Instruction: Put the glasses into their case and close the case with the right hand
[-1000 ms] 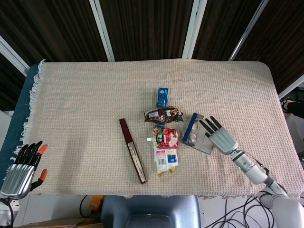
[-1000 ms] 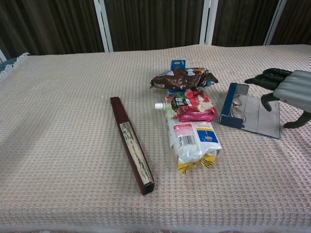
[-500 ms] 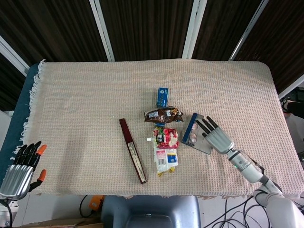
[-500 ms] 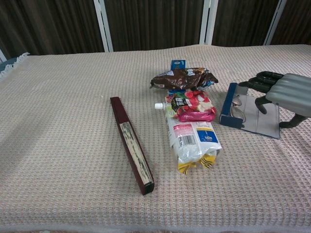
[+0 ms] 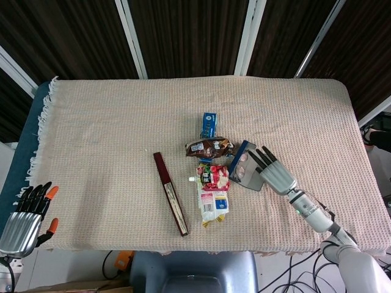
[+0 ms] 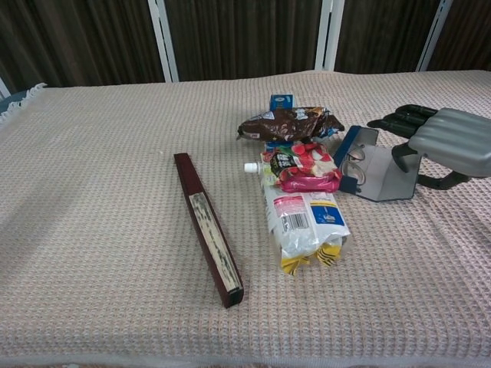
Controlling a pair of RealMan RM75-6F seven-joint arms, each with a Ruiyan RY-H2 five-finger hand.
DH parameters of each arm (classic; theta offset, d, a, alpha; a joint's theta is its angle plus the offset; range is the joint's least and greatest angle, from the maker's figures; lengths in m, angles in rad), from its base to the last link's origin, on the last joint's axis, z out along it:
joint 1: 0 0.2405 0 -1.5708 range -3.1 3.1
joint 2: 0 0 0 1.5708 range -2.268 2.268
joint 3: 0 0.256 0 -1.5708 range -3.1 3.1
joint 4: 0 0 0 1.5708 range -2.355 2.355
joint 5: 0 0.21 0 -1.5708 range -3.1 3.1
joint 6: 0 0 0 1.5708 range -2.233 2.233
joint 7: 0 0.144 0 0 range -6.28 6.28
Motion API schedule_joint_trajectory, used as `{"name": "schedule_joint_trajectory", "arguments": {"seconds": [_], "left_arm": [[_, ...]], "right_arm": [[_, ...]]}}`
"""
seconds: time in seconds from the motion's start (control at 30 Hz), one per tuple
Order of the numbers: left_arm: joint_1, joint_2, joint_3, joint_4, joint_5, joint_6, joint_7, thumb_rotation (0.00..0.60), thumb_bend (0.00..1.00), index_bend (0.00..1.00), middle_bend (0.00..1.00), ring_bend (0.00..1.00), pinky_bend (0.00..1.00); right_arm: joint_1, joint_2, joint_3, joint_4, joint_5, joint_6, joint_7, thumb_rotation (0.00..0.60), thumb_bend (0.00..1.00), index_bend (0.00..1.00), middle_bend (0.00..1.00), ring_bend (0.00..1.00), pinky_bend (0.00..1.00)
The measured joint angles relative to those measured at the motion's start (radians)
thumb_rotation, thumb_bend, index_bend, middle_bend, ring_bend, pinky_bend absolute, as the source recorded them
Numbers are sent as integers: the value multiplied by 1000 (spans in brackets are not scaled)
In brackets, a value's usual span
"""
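Observation:
The glasses case (image 5: 251, 177) (image 6: 381, 172) lies open right of the snack packets, with a blue shell and a grey inside. The glasses (image 5: 242, 163) (image 6: 356, 156) sit in it, against the raised blue side. My right hand (image 5: 275, 174) (image 6: 449, 139) reaches in from the right with its fingers stretched out and apart. The fingertips (image 5: 256, 156) lie over the grey flap, and the hand grips nothing. My left hand (image 5: 27, 218) hangs off the table's front left corner, fingers apart and empty; the chest view does not show it.
A long dark red box (image 5: 170, 193) (image 6: 208, 228) lies left of centre. A column of snacks stands beside the case: a blue carton (image 5: 209, 124), a brown packet (image 5: 209, 147) (image 6: 290, 123), a red pouch (image 5: 214, 177) (image 6: 305, 167) and a white pouch (image 5: 213, 206) (image 6: 304, 222).
My right hand has moved left with the case sliding under its fingers. The case now lies against the red pouch, its grey flap bent up more. The left hand has barely moved.

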Motion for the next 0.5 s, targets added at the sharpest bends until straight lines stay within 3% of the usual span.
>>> {"name": "schedule_joint_trajectory", "arguments": {"seconds": [0.5], "left_arm": [[-1,3,-3,1,-4,-2,-11,600,413,0,0,0,61]], "right_arm": [[39,-2,37,-68,33,-44,-63,600,505,694,119,0,0]]}}
